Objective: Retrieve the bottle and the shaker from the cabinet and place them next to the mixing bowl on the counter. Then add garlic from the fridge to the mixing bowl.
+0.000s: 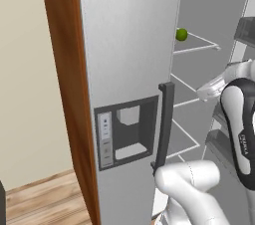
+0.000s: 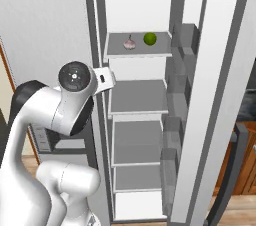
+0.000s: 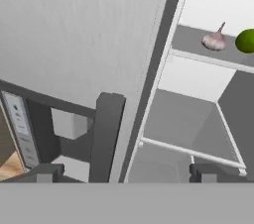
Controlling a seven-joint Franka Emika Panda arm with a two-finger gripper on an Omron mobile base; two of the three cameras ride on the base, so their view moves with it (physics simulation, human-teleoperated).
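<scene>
- Garlic sits on the upper shelf inside the open fridge, just beside a green lime and apart from it. The hand view shows the same pair, garlic to the left of the lime.
- Fridge door on the right stands swung open; the left door, with its dispenser panel and dark handle, is closed.
- Gripper hangs in front of the fridge at the edge of the closed door, below the garlic's shelf and well apart from the bulb. Jaws are spread wide with nothing between them.
- Handling, as a judgement: the bulb looks small, light and firm, with a dry papery skin that may slip or flake under the pads. It is rounded with a thin stem on top, so it could roll if nudged sideways.
- Grip point, as a judgement: close across the widest part of the round body, not the stem, which looks too thin to bear a hold. Moderate pressure should do.
- Risk, as a judgement: the lime lies close enough that a wide approach could knock it; coming in from the garlic's free side looks safer.
- Bottle, shaker and mixing bowl cannot be assessed from this position.
</scene>
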